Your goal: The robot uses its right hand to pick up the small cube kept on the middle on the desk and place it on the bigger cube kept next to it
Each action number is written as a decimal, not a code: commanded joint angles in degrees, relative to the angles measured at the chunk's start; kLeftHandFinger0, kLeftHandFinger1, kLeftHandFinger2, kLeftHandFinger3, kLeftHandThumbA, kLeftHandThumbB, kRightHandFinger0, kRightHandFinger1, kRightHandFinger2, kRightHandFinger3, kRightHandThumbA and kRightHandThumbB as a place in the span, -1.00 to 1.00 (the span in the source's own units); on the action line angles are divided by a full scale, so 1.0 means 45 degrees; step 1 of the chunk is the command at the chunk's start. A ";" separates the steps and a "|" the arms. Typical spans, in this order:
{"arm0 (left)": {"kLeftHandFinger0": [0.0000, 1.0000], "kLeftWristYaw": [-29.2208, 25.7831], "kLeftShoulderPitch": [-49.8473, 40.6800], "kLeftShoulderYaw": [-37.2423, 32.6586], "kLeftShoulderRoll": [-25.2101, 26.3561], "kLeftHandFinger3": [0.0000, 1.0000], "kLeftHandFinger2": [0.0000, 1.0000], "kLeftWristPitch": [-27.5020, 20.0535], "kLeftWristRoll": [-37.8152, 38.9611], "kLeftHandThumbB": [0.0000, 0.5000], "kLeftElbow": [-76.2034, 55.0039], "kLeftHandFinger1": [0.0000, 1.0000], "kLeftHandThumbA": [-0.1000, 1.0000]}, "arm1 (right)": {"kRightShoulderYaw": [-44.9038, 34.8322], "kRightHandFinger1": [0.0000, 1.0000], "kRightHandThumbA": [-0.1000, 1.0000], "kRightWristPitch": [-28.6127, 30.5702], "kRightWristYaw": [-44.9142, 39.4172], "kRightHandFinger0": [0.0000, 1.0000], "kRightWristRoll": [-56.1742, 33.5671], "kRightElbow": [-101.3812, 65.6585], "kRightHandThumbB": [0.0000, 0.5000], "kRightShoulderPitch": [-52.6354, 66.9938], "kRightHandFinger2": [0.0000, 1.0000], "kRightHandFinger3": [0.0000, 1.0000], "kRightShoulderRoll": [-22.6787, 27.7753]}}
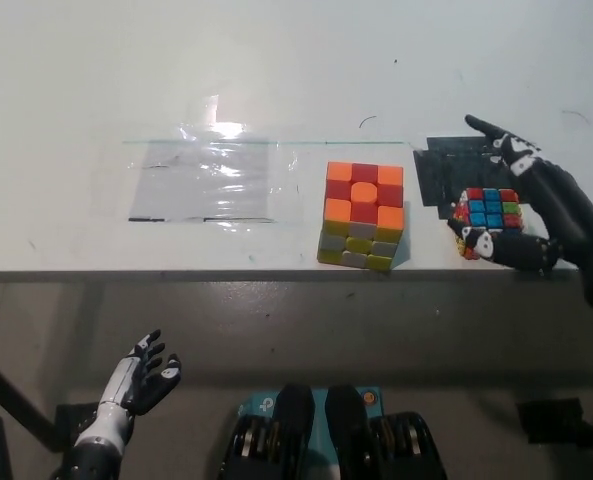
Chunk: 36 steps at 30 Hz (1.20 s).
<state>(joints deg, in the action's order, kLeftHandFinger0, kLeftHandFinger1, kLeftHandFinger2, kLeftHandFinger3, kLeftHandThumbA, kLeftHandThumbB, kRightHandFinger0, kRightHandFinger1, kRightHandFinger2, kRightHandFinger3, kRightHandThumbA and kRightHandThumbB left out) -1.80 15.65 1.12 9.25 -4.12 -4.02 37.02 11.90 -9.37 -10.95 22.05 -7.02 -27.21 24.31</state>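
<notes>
1. The big cube point(362, 215), frame centre: orange and red top, yellow and grey front.
2. The small cube point(486, 217), right: red, blue and green squares.
3. The counter point(276, 70): pale white.
4. Black patch point(446, 172) behind the small cube.

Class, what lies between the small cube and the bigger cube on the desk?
Head view: bare desk separates small cube from bigger cube.

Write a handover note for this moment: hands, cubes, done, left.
Right hand: open, fingers spread around the small cube, grip not closed.
Left hand: open, resting low, below the desk edge.
Small cube: on the desk, near the front edge.
Big cube: on the desk beside it, nothing on top.
Done: reach.
Left: grasp, lift, place on big cube.
</notes>
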 commanded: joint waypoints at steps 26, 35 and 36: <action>1.00 -0.0012 0.0380 0.0280 0.0120 1.00 1.00 -0.0166 0.0179 0.17 -0.0464 1.00 -0.12 | 0.0961 1.00 0.25 0.1535 -0.0531 1.00 0.0509 0.2896 0.87 -0.1114 1.00 1.00 -0.0158; 1.00 0.0035 0.0515 0.0369 0.0125 1.00 1.00 -0.0274 0.0271 0.13 -0.0428 1.00 -0.16 | 0.0843 1.00 0.13 0.1487 -0.0236 1.00 0.0532 0.3830 0.72 -0.0806 1.00 1.00 -0.0540; 1.00 -0.0029 0.0530 0.0302 0.0158 1.00 1.00 -0.0242 0.0121 0.13 -0.0412 1.00 -0.12 | 0.0854 1.00 0.16 0.1392 -0.0340 1.00 0.0475 0.3786 0.74 -0.0745 1.00 1.00 -0.0554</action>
<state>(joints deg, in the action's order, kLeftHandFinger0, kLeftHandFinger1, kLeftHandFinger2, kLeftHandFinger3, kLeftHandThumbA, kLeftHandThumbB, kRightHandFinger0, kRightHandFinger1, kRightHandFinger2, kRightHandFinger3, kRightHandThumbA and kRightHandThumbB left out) -1.77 16.34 2.15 9.25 -4.07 -3.78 36.63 16.54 -3.15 -12.41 23.97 10.12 -29.58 21.87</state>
